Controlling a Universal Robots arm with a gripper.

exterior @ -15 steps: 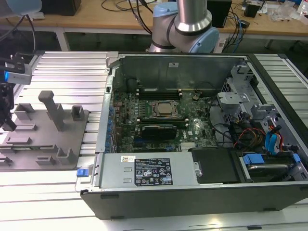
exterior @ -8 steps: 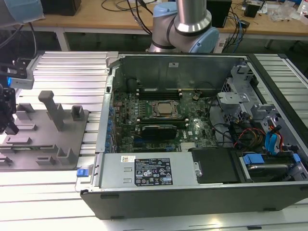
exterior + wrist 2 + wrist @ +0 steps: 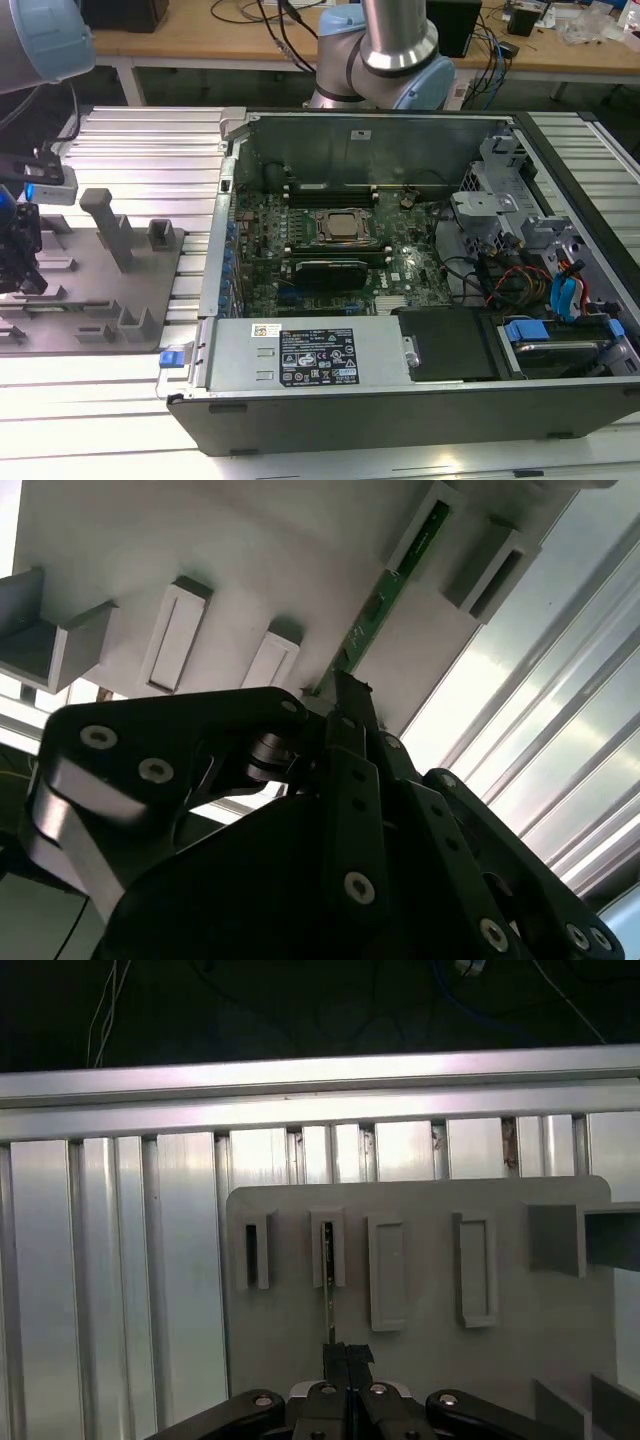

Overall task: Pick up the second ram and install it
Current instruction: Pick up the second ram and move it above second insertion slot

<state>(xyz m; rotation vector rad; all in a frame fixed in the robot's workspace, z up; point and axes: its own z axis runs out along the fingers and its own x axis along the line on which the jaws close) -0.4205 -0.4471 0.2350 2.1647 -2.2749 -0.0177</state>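
At the exterior view's left, over the grey fixture plate [image 3: 160, 275], the one gripper [image 3: 338, 1352] was clenched on the single second ram [image 3: 386, 590], which stood edgewise in one of two narrow slotted holders [image 3: 257, 1255] beside two wider blocks [image 3: 387, 1270].

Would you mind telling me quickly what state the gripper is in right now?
Gripper: closed on the second ram, which stands on edge with its far end in a slot of the grey holder plate.
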